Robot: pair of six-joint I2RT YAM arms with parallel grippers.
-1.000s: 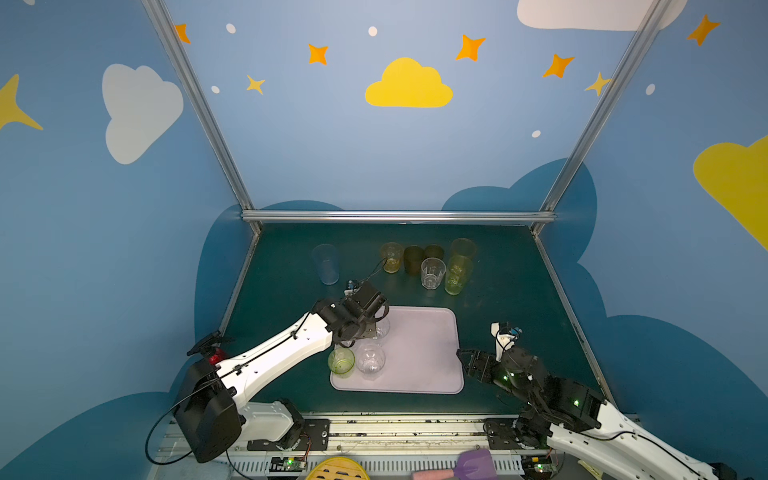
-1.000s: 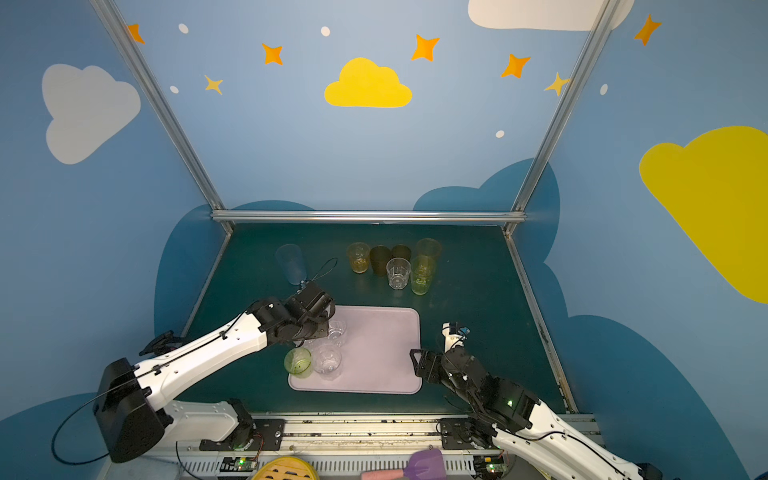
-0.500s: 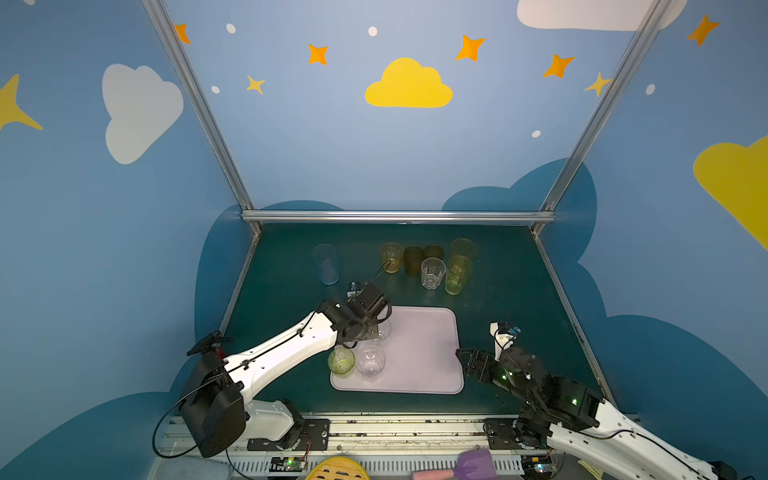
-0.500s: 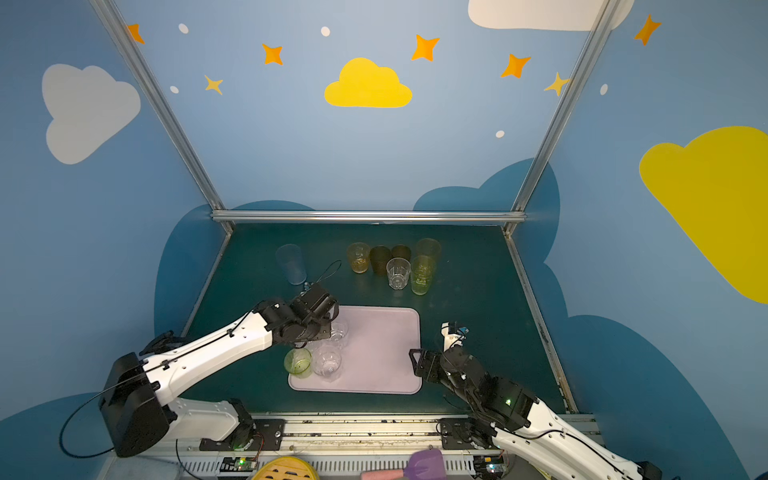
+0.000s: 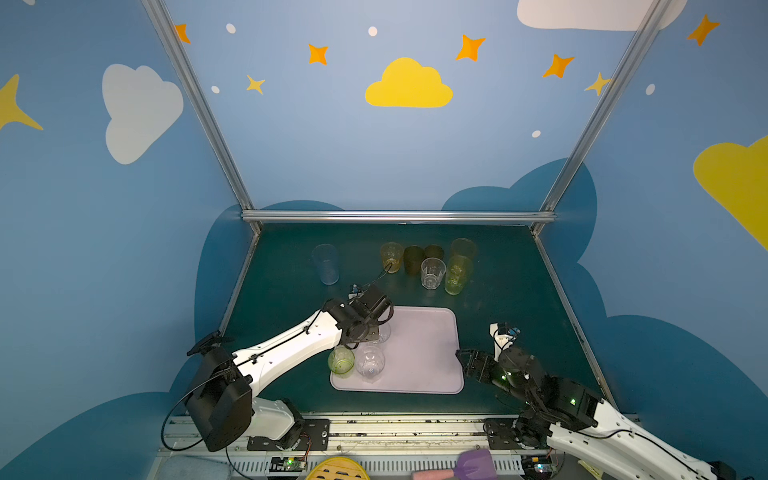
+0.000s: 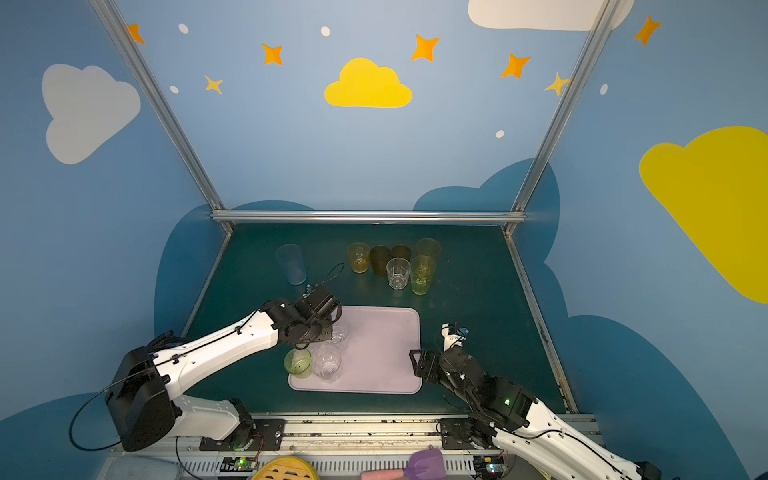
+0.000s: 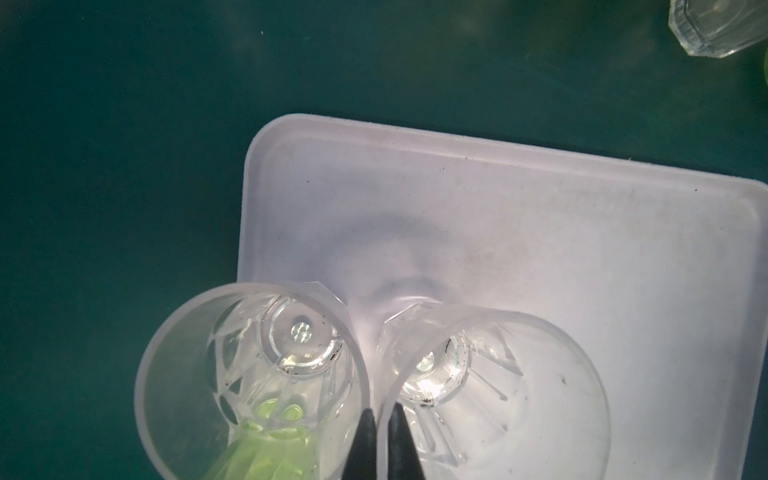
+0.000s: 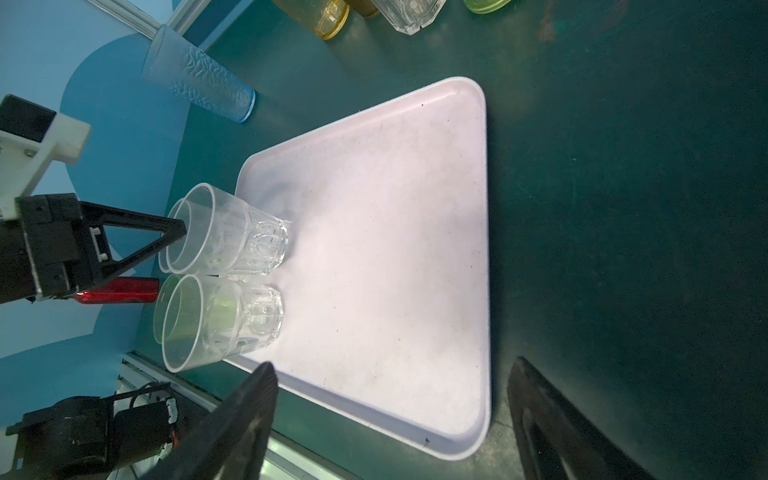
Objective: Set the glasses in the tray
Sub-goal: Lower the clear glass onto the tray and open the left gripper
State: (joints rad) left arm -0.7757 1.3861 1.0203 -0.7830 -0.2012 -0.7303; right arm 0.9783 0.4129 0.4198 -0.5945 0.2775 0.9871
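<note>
I am watching the left gripper (image 7: 382, 409) pinching almost closed on the thin rim of a clear faceted glass (image 7: 490, 395). That glass is standing upright on the smooth, matte lilac tray (image 7: 540, 216) toward its far left corner, just beside a second clear glass (image 7: 253, 374). A green glass (image 5: 340, 360) and a third clear glass (image 5: 370, 361) are sitting just in front. The right gripper (image 5: 464, 362) is gaping wide beside the tray's right edge, holding nothing. A crackle-textured pale blue tumbler (image 8: 199, 83) and a cluster of amber, yellow and clear tumblers (image 5: 432, 273) are standing on the dark green mat (image 5: 291, 291) behind the tray.
</note>
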